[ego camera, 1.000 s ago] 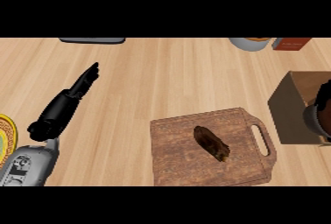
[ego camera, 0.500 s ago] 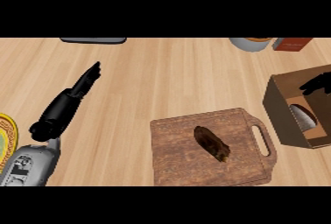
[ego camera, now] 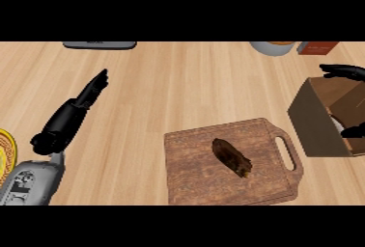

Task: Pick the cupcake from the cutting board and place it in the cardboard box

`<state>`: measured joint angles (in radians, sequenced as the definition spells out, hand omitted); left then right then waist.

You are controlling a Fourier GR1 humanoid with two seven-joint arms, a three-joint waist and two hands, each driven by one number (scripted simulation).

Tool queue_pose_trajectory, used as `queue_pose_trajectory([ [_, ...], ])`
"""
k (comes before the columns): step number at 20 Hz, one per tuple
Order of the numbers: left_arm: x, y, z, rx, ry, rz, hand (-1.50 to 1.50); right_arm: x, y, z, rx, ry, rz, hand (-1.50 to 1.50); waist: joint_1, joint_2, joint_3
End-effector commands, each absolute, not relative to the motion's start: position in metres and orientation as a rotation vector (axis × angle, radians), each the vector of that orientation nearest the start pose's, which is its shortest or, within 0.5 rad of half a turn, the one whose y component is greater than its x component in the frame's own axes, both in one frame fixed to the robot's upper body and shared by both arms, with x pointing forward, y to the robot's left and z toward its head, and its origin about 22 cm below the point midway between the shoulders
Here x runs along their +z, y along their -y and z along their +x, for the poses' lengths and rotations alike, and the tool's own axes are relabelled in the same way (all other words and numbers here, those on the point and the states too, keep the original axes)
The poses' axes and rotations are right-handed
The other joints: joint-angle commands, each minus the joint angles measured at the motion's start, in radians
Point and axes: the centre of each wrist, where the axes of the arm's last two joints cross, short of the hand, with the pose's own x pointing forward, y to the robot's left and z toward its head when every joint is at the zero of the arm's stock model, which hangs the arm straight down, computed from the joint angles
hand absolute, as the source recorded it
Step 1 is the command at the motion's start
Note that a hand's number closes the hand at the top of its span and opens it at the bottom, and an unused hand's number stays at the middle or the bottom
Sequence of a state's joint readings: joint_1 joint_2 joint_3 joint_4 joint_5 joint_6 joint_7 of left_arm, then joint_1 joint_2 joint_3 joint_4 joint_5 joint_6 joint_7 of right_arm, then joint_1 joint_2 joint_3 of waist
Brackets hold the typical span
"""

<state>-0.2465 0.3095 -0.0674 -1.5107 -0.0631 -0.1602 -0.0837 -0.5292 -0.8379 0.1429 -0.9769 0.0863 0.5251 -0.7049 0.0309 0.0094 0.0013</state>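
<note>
The cupcake (ego camera: 232, 157) lies on its side in the middle of the cutting board (ego camera: 192, 169). It is small and dark brown. It is probably light and soft, so it could squash or crumble if pinched hard. It may also roll, since it is lying down. The best place to hold it looks like its two long sides, with the thumb on one side and the fingers on the other.

The cutting board sits on the wooden surface (ego camera: 178, 87), and its handle points to the right, toward the cardboard box (ego camera: 308, 120). The box is just beside the board, and its top is open.

The right robot hand (ego camera: 342, 71) is over at the box, by its far edge. Only part of it shows, so I cannot tell how its fingers are set. It holds nothing I can see.

The left robot hand (ego camera: 82, 103) is well apart on the left, fingers straight, holding nothing.
</note>
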Motion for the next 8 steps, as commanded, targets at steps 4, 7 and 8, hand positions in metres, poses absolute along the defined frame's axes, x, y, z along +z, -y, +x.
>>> queue_pose_trajectory([
  [4,0.068,-0.262,0.297,-0.570,1.766,0.067,0.00,0.136,0.458,0.354,0.644,1.746,0.301,-1.50,0.019,0.004,0.000],
  [7,0.069,-0.245,0.298,-0.556,1.778,0.060,0.00,0.137,0.464,0.362,0.508,1.744,0.320,-1.50,0.018,0.007,0.001],
  [8,0.079,-0.254,0.300,-0.600,1.770,0.036,0.00,0.151,0.471,0.366,0.489,1.750,0.284,-1.50,0.036,0.011,0.002],
])
